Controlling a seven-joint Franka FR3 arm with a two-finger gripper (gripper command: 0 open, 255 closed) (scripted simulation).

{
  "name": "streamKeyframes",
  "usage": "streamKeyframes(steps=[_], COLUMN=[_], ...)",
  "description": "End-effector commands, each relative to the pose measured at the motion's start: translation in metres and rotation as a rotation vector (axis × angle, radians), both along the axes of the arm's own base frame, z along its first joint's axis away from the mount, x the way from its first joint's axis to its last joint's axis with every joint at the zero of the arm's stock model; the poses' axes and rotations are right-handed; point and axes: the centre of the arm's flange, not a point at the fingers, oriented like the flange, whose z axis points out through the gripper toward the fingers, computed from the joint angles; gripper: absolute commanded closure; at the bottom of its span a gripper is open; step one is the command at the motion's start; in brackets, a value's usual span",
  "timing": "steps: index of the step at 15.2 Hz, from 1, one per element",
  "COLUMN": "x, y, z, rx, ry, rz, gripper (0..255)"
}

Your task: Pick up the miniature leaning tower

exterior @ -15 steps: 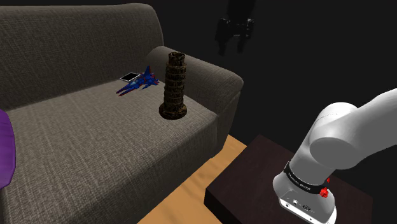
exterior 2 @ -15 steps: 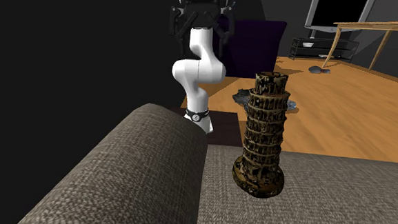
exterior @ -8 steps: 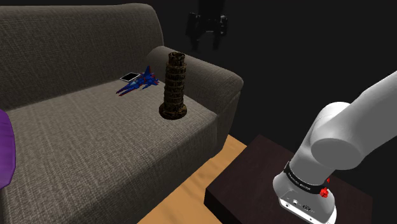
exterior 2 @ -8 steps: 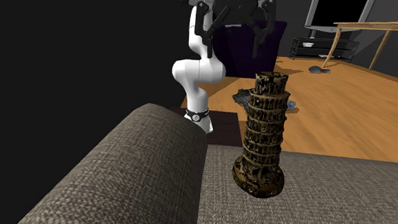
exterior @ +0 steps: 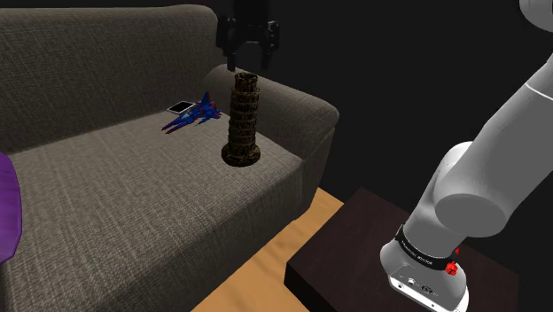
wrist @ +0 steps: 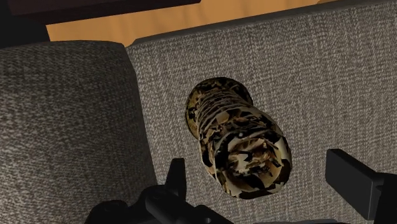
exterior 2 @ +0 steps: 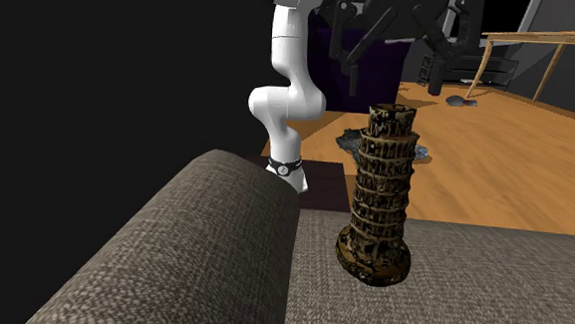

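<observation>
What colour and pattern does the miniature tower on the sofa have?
Mottled dark brown, tan and black; the tower shows this best in the wrist view.

The sofa (exterior: 133, 195) is coarse grey woven cloth, matt and rough. The miniature tower (exterior: 243, 120) has a ridged, rough surface mottled brown and black. The floor (exterior 2: 495, 155) is smooth orange wood. The arm (exterior: 496, 151) is smooth white with a soft sheen, the hand (exterior: 248, 64) matt black

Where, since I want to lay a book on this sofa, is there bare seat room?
The broad seat between the purple object and the tower is bare. Crowded by the armrest: tower, blue toy jet, open end effector overhead.
</observation>
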Motion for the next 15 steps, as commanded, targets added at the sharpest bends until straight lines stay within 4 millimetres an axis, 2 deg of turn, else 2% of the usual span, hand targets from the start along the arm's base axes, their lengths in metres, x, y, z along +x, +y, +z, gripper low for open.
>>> streamKeyframes(steps=[1,5,7,8,15], x=[0.003,0.003,0.002,0.003,0.004], y=[0.003,0.003,0.003,0.004,0.003], z=[-0.009,-0.03,-0.033,-0.033,-0.033], rx=[0.002,0.002,0.002,0.002,0.002], ry=[0.0,0.0,0.0,0.0,0.0], rz=[0.0,0.0,0.0,0.0,0.0], gripper=[0,0,0,255,255])
